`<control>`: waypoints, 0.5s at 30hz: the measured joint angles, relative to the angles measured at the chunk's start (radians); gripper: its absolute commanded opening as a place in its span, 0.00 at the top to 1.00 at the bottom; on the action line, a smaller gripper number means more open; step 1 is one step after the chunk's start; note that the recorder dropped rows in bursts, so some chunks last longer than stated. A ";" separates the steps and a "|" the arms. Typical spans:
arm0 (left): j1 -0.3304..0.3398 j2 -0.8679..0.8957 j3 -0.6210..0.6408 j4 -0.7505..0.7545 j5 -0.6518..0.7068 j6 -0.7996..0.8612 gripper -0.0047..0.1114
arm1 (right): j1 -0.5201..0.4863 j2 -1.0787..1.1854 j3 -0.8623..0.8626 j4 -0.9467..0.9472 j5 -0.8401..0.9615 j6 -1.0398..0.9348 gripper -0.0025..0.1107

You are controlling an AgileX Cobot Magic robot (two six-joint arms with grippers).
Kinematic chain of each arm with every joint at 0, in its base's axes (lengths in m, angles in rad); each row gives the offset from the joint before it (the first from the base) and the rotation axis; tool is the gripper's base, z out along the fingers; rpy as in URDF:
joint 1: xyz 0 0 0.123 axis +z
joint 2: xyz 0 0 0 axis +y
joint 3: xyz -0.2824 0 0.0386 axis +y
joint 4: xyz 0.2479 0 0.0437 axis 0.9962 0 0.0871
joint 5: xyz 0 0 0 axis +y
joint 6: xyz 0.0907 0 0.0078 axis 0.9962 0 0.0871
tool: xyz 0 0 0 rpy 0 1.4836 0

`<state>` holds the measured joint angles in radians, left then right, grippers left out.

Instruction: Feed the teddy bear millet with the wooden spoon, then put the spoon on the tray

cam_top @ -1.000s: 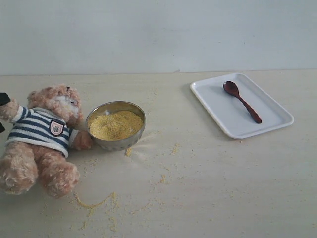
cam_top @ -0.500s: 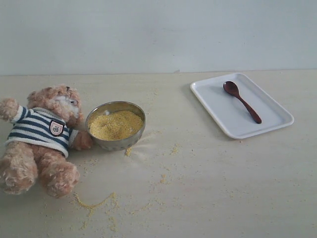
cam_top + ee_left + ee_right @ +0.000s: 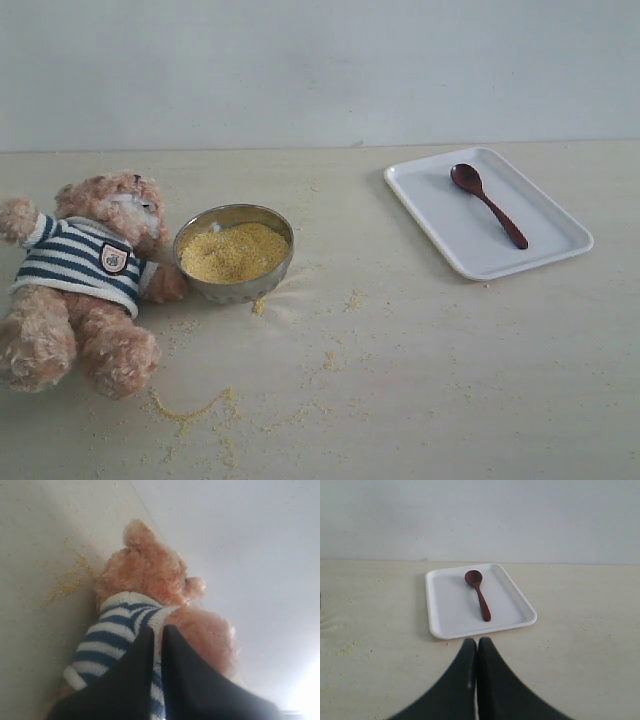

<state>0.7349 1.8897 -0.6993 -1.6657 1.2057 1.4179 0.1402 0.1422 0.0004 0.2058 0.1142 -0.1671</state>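
The teddy bear (image 3: pixel 90 270) lies on its back at the left of the table, in its striped shirt. Beside it the steel bowl (image 3: pixel 234 290) holds the millet (image 3: pixel 234 250), and loose grains are scattered in front of it. The wooden spoon (image 3: pixel 488 204) lies on the white tray (image 3: pixel 450 225) at the right. Neither gripper shows in the exterior view. My left gripper (image 3: pixel 158 629) is shut with nothing in it, close to the teddy bear (image 3: pixel 150 575). My right gripper (image 3: pixel 476 641) is shut and empty, held up well back from the tray (image 3: pixel 450 605) with the wooden spoon (image 3: pixel 479 593).
Spilled millet grains (image 3: pixel 190 410) trail across the table in front of the bear and the bowl. A plain pale wall (image 3: pixel 320 70) runs along the table's far edge.
One second ago the dark tip of my left gripper stood at the left edge by the bear's raised arm. It has drawn back out of the exterior view. Nothing else has moved.
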 measured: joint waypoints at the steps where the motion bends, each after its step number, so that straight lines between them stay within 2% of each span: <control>1: 0.000 0.000 0.000 0.001 0.000 -0.004 0.91 | 0.000 0.000 0.000 0.000 0.000 0.000 0.98; 10: 0.000 0.000 0.000 0.005 0.000 -0.048 0.91 | 0.000 0.000 0.000 0.000 0.000 0.000 0.98; 15: 0.000 0.000 0.000 0.007 0.000 -0.019 0.92 | 0.000 0.000 0.000 0.000 0.000 0.000 0.98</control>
<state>0.7349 1.8897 -0.6993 -1.6582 1.2057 1.3991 0.1402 0.1422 0.0004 0.2058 0.1142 -0.1671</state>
